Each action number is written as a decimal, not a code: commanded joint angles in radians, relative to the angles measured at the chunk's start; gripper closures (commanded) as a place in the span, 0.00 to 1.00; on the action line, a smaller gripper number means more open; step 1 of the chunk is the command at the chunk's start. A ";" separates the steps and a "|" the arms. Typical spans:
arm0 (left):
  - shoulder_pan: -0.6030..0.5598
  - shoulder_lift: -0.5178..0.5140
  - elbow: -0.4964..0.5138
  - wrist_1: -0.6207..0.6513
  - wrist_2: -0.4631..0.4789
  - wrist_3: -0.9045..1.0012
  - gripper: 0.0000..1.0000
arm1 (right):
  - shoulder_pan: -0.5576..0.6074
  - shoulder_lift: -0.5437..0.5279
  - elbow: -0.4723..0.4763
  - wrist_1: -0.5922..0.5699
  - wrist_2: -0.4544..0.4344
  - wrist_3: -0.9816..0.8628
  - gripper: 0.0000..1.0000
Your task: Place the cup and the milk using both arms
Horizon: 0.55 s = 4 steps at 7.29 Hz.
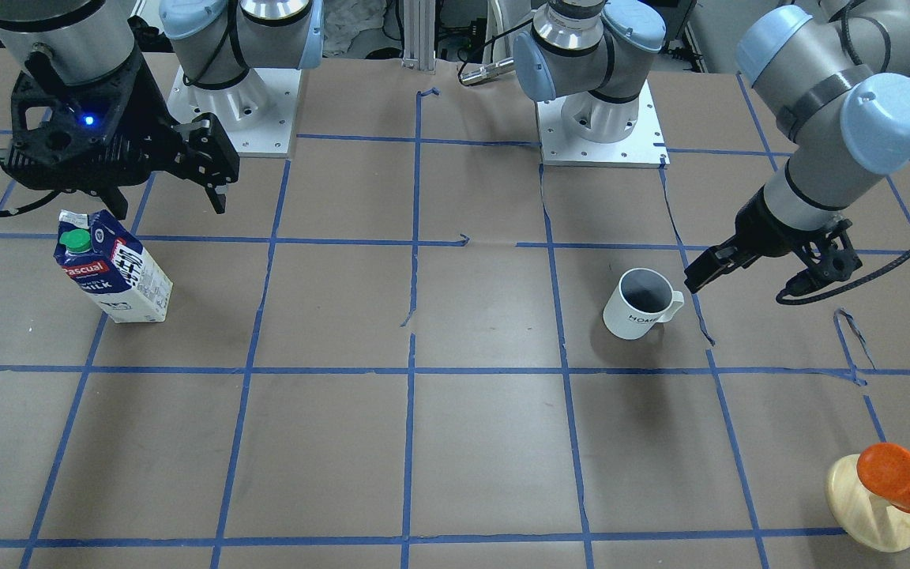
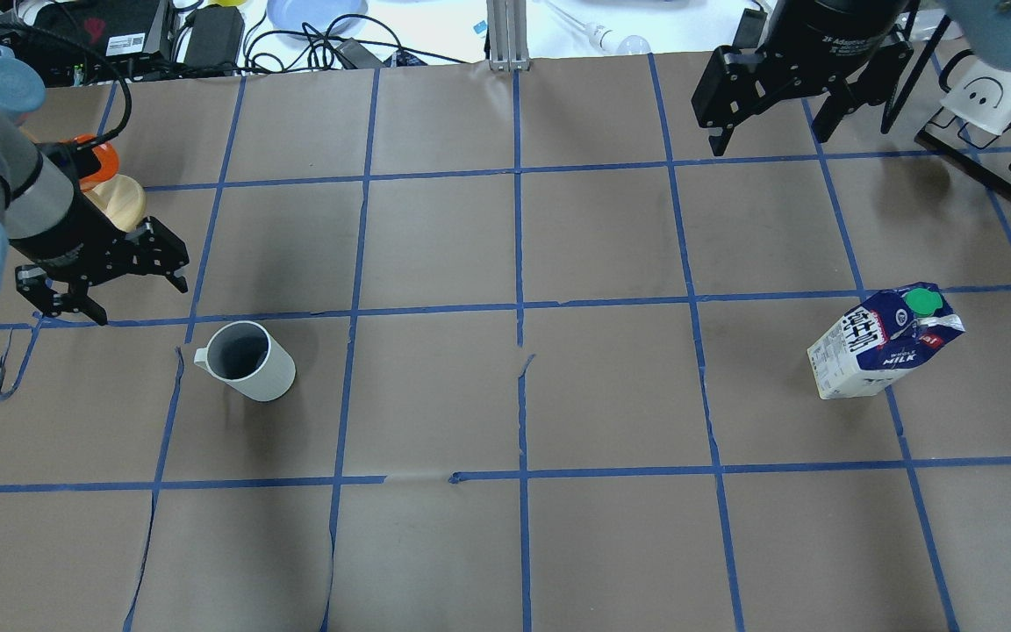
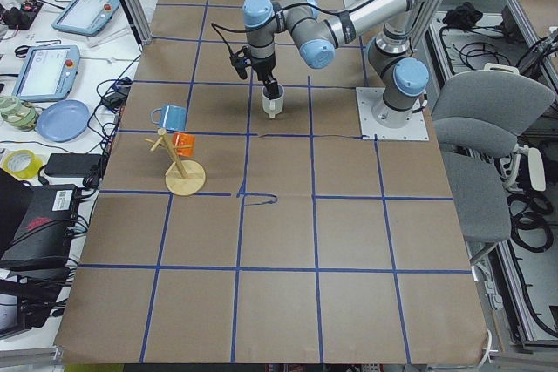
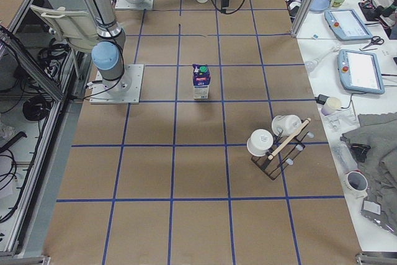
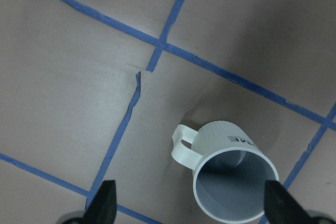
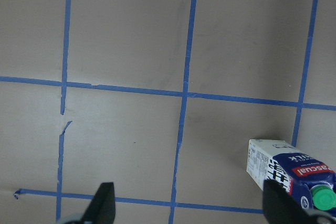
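Observation:
The white cup (image 1: 637, 304) stands upright on the brown table, handle toward my left gripper (image 1: 743, 280). That gripper is open and empty, hovering just beside and above the cup (image 2: 251, 362). In the left wrist view the cup (image 5: 231, 177) sits low between the open fingers (image 5: 105, 203). The milk carton (image 1: 115, 273) stands upright on the other side of the table. My right gripper (image 1: 171, 207) is open and empty, raised above and behind the milk (image 2: 878, 342). The right wrist view shows the milk (image 6: 291, 174) at the lower right, near one fingertip (image 6: 281, 203).
An orange cup on a wooden stand (image 1: 893, 490) is at the table's far edge on my left side, with a blue mug (image 3: 170, 117) hanging on it. A black rack with white cups (image 2: 997, 96) is at the far right. The arm bases (image 1: 601, 118) stand along the near edge.

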 commanded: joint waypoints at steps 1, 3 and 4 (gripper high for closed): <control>-0.002 -0.030 -0.059 0.016 -0.033 -0.025 0.00 | 0.000 -0.002 0.000 0.000 -0.001 0.000 0.00; 0.002 -0.066 -0.058 0.022 -0.031 -0.025 0.00 | 0.000 -0.002 0.000 0.000 -0.001 0.000 0.00; 0.002 -0.078 -0.063 0.021 -0.034 -0.026 0.00 | -0.002 -0.002 0.000 0.005 -0.001 0.000 0.00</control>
